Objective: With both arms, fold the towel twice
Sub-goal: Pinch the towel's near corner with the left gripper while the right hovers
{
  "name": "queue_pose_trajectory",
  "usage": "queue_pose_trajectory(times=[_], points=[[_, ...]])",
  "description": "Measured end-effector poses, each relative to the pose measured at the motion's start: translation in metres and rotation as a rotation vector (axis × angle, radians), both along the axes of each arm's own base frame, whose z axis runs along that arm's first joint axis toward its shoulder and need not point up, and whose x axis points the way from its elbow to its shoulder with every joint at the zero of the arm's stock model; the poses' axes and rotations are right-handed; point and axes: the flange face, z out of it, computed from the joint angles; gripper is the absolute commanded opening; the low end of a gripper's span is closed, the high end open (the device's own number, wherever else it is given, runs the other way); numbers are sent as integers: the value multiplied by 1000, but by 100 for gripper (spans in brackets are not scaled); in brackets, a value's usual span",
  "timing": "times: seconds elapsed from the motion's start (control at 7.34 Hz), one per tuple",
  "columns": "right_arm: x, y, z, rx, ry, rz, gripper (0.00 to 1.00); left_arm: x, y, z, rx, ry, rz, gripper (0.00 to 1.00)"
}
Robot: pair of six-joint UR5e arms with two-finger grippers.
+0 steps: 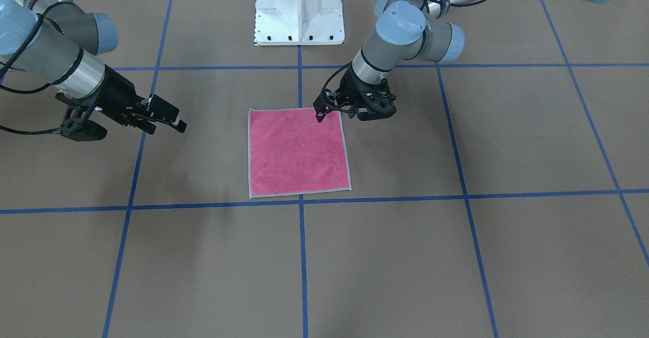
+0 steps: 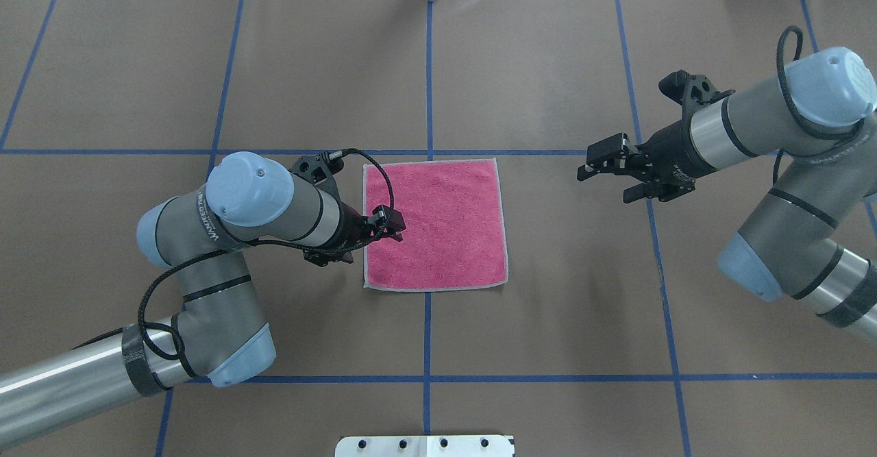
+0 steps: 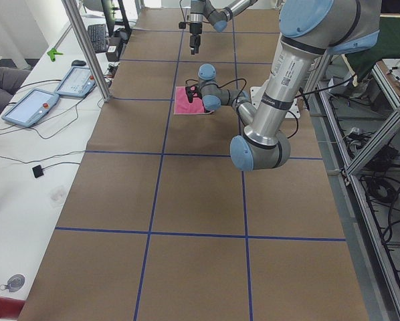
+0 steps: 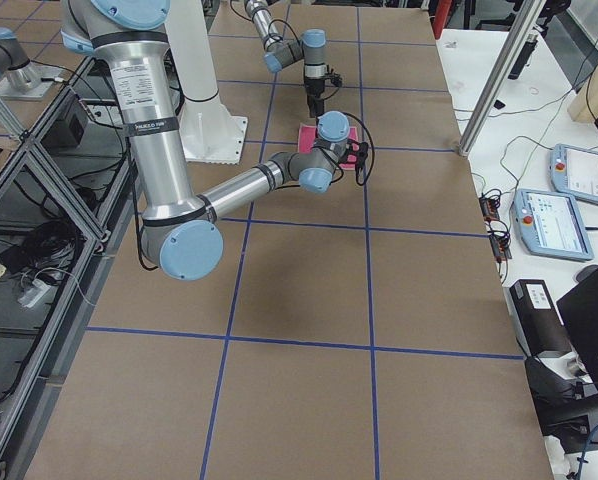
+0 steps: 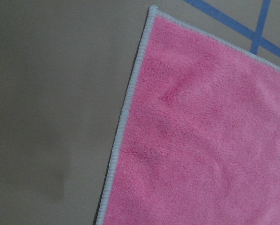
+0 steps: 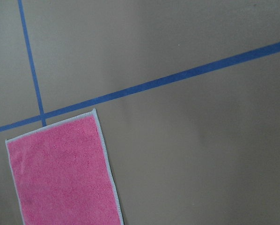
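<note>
The towel lies flat and unfolded at the table's centre, pink face up, with light grey edging all round. My left gripper hangs over the towel's left edge, on the side nearer the robot, fingers pointing down and apparently open. The towel is not lifted there. The left wrist view shows that pink corner from close above. My right gripper hovers open well to the right of the towel, holding nothing. The right wrist view has the towel at its lower left.
Blue tape lines divide the brown table into squares. The white pedestal base stands at the robot's edge behind the towel. A side bench with tablets and cables runs along the table's far side.
</note>
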Motion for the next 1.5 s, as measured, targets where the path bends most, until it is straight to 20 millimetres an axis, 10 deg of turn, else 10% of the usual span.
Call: queue_pose_trajectory(times=[1.5], points=[[-13,3,-16,-29,-21,0,99,13,15,7,8,17,35,95]])
